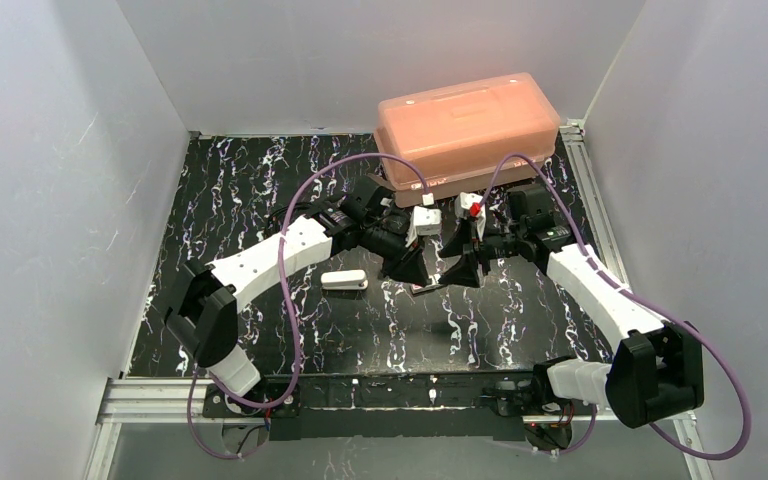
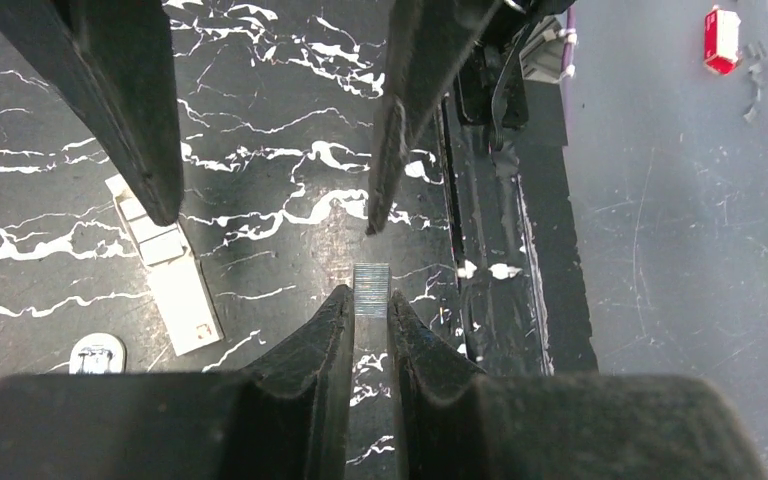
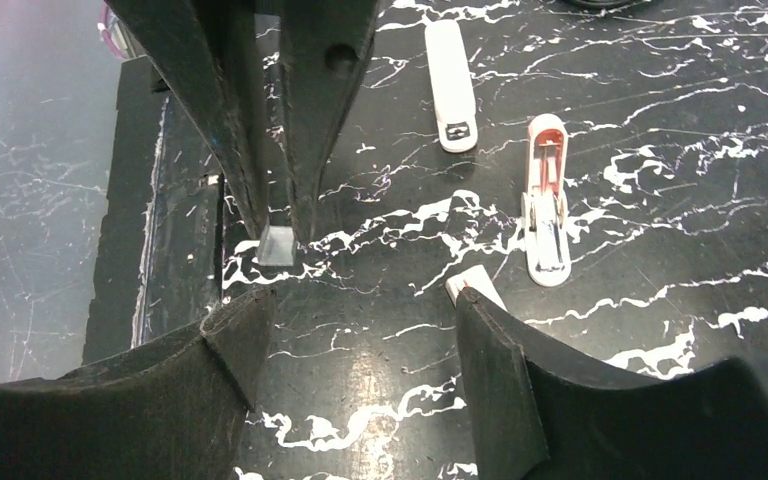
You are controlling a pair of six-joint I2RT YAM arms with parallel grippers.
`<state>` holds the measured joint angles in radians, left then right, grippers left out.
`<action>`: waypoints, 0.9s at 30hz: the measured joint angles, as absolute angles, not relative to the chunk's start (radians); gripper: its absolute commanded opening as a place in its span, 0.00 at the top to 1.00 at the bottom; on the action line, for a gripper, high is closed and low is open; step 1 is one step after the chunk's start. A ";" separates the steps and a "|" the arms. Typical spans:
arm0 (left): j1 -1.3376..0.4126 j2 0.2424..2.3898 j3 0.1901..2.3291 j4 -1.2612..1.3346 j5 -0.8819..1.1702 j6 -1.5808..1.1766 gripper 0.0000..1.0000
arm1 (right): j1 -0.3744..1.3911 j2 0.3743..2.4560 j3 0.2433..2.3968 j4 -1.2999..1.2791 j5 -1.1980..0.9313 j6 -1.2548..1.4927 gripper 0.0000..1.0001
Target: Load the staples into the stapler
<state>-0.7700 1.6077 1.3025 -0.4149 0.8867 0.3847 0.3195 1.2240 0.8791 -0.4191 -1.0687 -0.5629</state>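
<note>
My left gripper point(image 2: 368, 300) is shut on a short silver strip of staples point(image 2: 371, 285), which sticks out past its tips well above the table. From the right wrist the same staples point(image 3: 278, 243) show between the left fingers point(image 3: 290, 120). My right gripper point(image 3: 360, 300) is open and holds nothing, facing the left one tip to tip point(image 1: 460, 272). The white stapler point(image 1: 344, 280) lies flat to the left of both grippers point(image 3: 451, 85); its channel does not show. The left gripper point(image 1: 407, 270) is between the stapler and the right gripper.
A white oblong piece with a pinkish inside and a metal strip point(image 3: 546, 200) lies near a whitish opened packet point(image 2: 175, 290). An orange lidded box point(image 1: 468, 125) stands at the back. The table's front edge point(image 2: 480, 250) runs well away from the grippers.
</note>
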 measured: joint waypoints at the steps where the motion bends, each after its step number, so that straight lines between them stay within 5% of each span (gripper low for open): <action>1: -0.770 1.612 1.303 -0.403 0.892 0.370 1.00 | 0.324 1.225 0.879 -0.417 -1.070 -0.562 0.28; 27: -0.768 1.633 1.300 -0.287 0.879 0.253 1.00 | 0.347 1.230 0.872 -0.405 -1.124 -0.533 0.59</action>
